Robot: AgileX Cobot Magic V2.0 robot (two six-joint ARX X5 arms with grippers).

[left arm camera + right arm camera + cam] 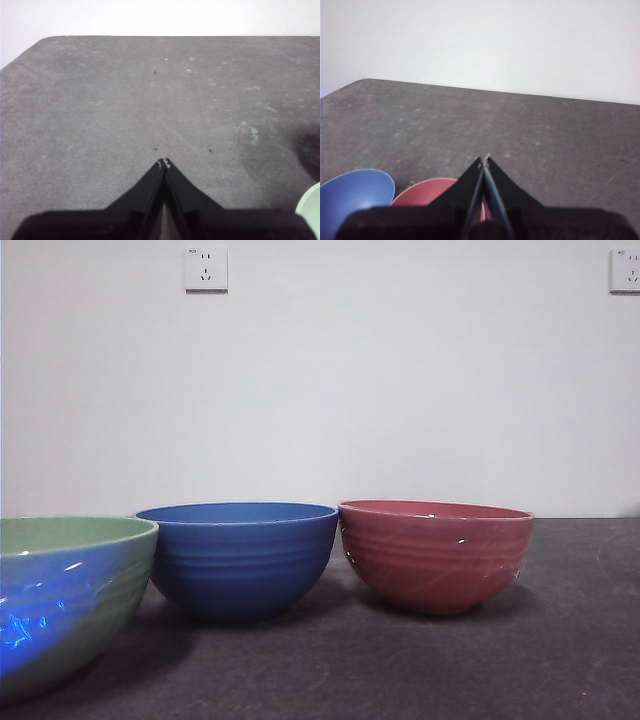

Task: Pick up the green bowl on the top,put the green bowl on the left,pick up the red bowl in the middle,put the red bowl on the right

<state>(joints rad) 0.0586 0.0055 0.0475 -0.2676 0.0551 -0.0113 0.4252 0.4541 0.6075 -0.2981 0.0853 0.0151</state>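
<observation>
Three bowls stand apart in a row in the front view. The green bowl is nearest and largest at the left edge, upright on the table. The red bowl stands upright on the right. My left gripper is shut with nothing in it above bare table; a sliver of the green bowl shows at its view's edge. My right gripper is shut and empty, raised above the red bowl. Neither arm appears in the front view.
A blue ridged bowl stands between the green and red ones, also seen as the blue bowl in the right wrist view. The dark grey table runs back to a white wall with two sockets.
</observation>
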